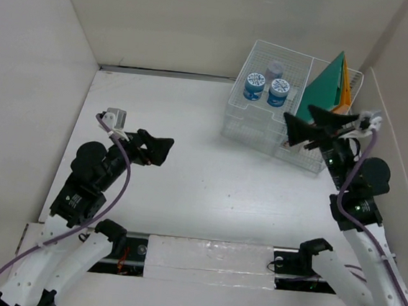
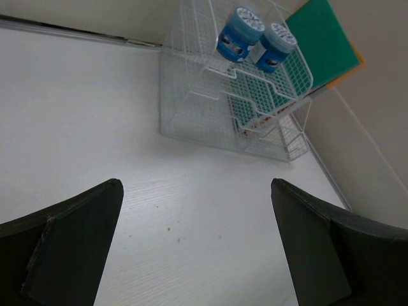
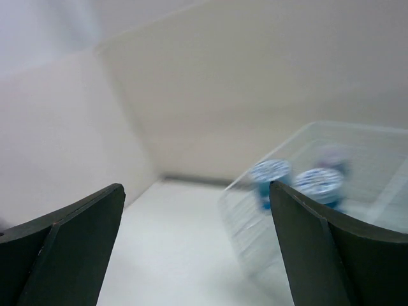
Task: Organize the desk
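The desk (image 1: 192,123) is a wide matte white tabletop, bare in its middle; it also shows in the left wrist view (image 2: 76,95) and the right wrist view (image 3: 172,255). My left gripper (image 1: 162,151) is open and empty, high over the desk's left part, its jaws wide apart in its own view (image 2: 195,185). My right gripper (image 1: 289,129) is open and empty, raised just in front of the white wire-mesh rack (image 1: 264,126). Its own view (image 3: 196,187) is blurred.
The rack stands at the back right and holds two blue tubs (image 1: 254,86) (image 1: 278,93), a pale tub behind them, and an upright green folder (image 1: 329,89) with orange sheets behind. The tubs (image 2: 239,32) and the rack (image 2: 204,108) show in the left wrist view. Beige panels (image 1: 31,71) wall the desk.
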Motion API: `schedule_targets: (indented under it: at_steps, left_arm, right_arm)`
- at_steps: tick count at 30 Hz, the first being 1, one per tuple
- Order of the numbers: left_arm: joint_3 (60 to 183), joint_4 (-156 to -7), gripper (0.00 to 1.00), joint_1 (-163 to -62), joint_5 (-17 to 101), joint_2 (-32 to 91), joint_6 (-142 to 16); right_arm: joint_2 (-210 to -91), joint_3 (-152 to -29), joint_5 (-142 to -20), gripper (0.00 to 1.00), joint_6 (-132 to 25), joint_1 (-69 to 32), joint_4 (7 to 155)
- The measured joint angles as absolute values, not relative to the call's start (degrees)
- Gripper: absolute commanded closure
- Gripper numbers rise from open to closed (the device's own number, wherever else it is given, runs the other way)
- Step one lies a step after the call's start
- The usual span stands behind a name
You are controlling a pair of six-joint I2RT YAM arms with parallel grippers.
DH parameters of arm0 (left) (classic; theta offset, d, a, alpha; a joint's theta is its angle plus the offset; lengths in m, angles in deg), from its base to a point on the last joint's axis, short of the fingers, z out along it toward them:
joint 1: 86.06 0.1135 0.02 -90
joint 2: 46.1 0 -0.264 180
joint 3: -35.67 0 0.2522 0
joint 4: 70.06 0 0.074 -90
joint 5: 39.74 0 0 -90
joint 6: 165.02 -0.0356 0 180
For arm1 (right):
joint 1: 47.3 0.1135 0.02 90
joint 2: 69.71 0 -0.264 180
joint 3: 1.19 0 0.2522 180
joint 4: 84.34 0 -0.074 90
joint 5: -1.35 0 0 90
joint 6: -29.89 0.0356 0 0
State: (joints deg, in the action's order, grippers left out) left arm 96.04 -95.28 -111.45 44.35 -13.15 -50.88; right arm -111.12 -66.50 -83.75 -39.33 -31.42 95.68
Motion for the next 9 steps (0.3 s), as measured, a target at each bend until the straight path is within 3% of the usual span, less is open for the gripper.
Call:
schedule_targets:
  at_steps: [5,9]
  left_arm:
    - [96.3,-93.8,0.01,-111.5,43.4,-16.1,-49.2]
    - [95.1,-92.3,0.01,-111.5,42.7,-18.7,-48.0]
  right_arm:
    - [-111.9,-60.3,-66.6,0.00,-38.7,-18.4,96.1]
    - [-112.2,-57.8,-64.3,0.00,-41.9,-6.9,89.1]
